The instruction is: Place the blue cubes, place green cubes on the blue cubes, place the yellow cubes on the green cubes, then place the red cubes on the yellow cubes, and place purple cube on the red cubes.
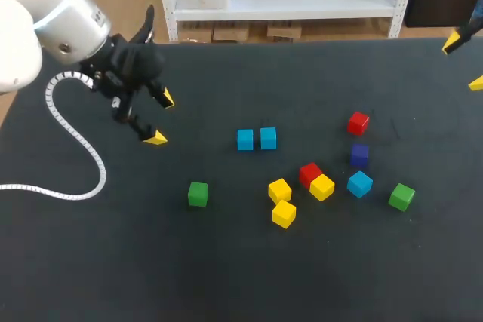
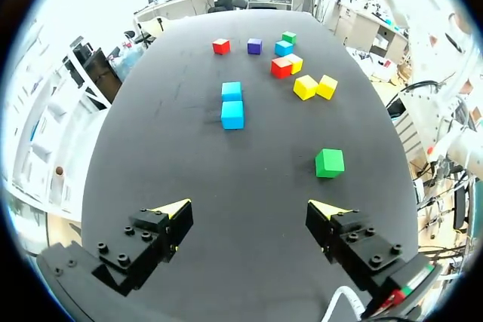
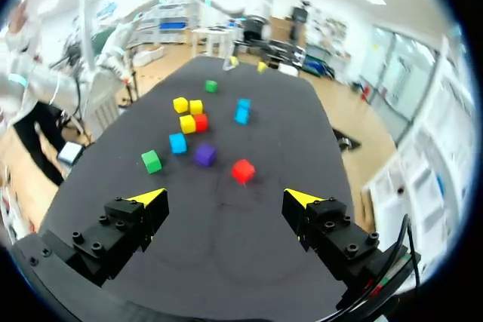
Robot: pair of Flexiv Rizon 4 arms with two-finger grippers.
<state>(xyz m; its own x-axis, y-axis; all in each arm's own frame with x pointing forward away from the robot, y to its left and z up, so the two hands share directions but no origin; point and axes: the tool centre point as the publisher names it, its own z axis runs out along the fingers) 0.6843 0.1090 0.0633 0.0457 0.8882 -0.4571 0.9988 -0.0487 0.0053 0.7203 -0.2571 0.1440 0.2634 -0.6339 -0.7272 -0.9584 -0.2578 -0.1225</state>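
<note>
all cubes single on the table, both grippers open-handed

left gripper (image 1: pixel 161 118) hangs over the left part of the black table (image 1: pixel 90 262), fingers wide apart and gripping nothing. right gripper (image 1: pixel 464 62) is at the far right edge. only its yellow tips show in the head view. in its own wrist view the fingers stand apart around bare table.

first blue cube (image 1: pixel 245 139) and second blue cube (image 1: pixel 269 138) sit side by side, a small gap between them, near the table's middle. third blue cube (image 1: pixel 360 184) lies well to their right, just in front of the purple cube (image 1: pixel 359 154).

near green cube (image 1: pixel 198 194) sits alone, left of the cluster and closest to the left gripper. far green cube (image 1: pixel 401 196) is just right of the third blue cube.

three yellow cubes: front yellow cube (image 1: pixel 284 214), middle yellow cube (image 1: pixel 279 190) right behind it, and right yellow cube (image 1: pixel 322 187) pressed against the near red cube (image 1: pixel 309 173). far red cube (image 1: pixel 358 122) stands apart, beyond the purple cube.

every cube rests directly on the table.
</note>
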